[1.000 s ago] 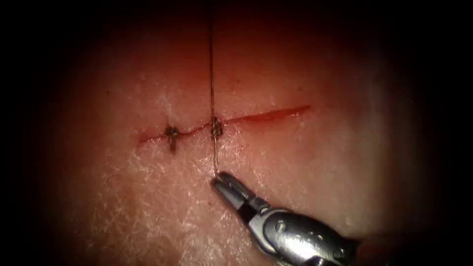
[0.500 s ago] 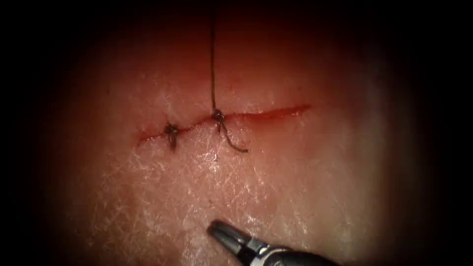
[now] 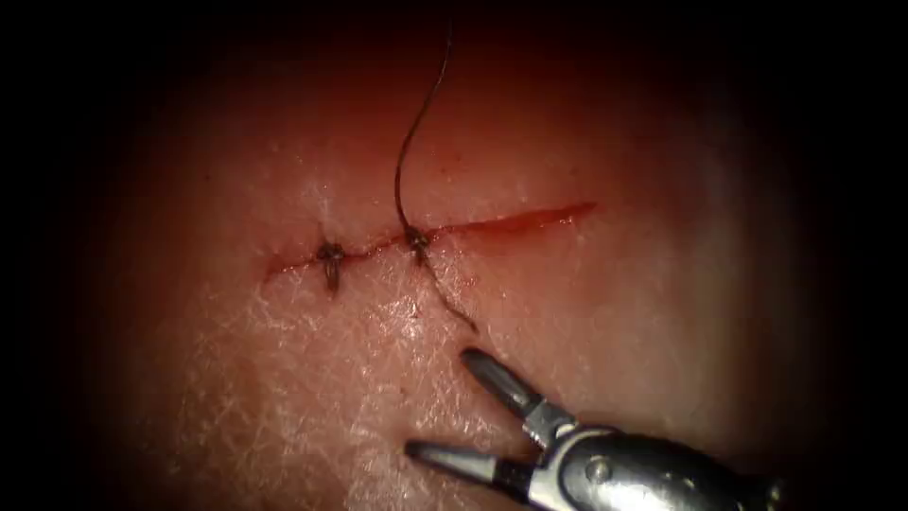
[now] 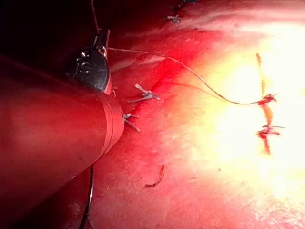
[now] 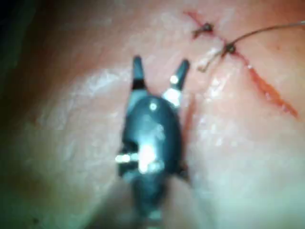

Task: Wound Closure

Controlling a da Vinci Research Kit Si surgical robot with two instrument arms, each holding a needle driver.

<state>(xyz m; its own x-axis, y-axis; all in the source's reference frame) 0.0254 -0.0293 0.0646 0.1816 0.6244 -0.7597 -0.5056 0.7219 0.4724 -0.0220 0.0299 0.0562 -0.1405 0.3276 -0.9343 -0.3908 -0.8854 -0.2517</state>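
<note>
The thread (image 3: pixel 409 156) ran from the second knot (image 3: pixel 416 241) on the cut (image 3: pixel 492 225) up and away in a slack curve, and its short free tail (image 3: pixel 449 301) lay on the tissue (image 3: pixel 662 312) below the cut, its end just beside the upper jaw of the right tool (image 3: pixel 449 407). It looked fine, limp and light, likely to slip, so the tail's end seemed the place to take hold, well clear of the knot. A first knot (image 3: pixel 330 254) sat to the left on the cut. The right tool came in low from the right, its jaws spread wide and holding nothing, tips pointing toward the tail. In the left wrist view the left tool (image 4: pixel 101 44) held the thread's long end, jaws closed on it. I could not make out the needle.
</note>
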